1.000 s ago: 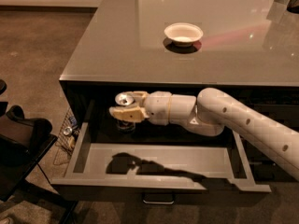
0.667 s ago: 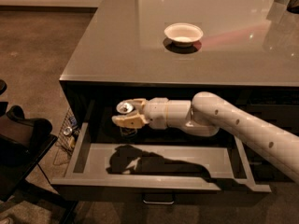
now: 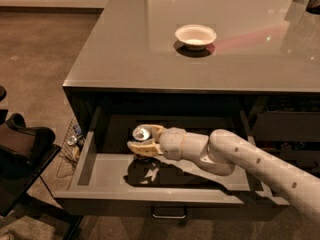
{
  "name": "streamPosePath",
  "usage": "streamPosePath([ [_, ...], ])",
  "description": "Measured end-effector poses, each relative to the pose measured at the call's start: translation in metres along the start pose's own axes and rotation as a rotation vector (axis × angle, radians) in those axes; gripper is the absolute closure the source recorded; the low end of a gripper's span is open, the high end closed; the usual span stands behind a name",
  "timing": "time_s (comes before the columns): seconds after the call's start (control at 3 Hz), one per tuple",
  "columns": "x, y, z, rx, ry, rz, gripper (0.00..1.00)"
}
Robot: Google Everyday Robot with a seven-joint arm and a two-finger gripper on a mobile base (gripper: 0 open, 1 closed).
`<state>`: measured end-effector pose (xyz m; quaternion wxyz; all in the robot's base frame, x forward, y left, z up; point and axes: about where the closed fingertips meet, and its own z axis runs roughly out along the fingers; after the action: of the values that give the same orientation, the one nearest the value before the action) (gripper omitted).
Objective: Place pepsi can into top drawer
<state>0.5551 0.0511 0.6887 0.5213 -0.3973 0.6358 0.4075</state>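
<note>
The top drawer (image 3: pixel 100 176) is pulled open below the counter, with a pale grey floor and a small metal handle (image 3: pixel 168 215) on its front. My gripper (image 3: pixel 141 140) reaches into it from the right on a white arm. It is opening around the pepsi can (image 3: pixel 142 133), whose silver top shows between the fingers (image 3: pixel 141 147). The can's dark body is mostly hidden by the fingers and shadow. The can is low inside the drawer, at or just above the floor; I cannot tell if it touches.
A white bowl (image 3: pixel 195 36) sits on the grey counter top (image 3: pixel 125 44). A wire basket with small items (image 3: pixel 70 144) stands on the floor left of the drawer. A dark chair (image 3: pixel 20 154) is at the left. Darker drawers (image 3: pixel 287 124) are at the right.
My gripper has lowered the can into the drawer, from just under the counter edge down close to the drawer floor. Its shadow has drawn in beneath it.
</note>
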Motion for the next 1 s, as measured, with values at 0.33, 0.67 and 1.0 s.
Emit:
streamPosePath([
  [0.33, -0.0054, -0.0037, 0.0022, 0.000, 0.007, -0.005, 0.51],
  [0.67, -0.0056, -0.0023, 0.0036, -0.003, 0.006, -0.006, 0.28],
  [1.0, -0.0063, -0.0005, 0.0058, -0.008, 0.006, -0.006, 0.00],
])
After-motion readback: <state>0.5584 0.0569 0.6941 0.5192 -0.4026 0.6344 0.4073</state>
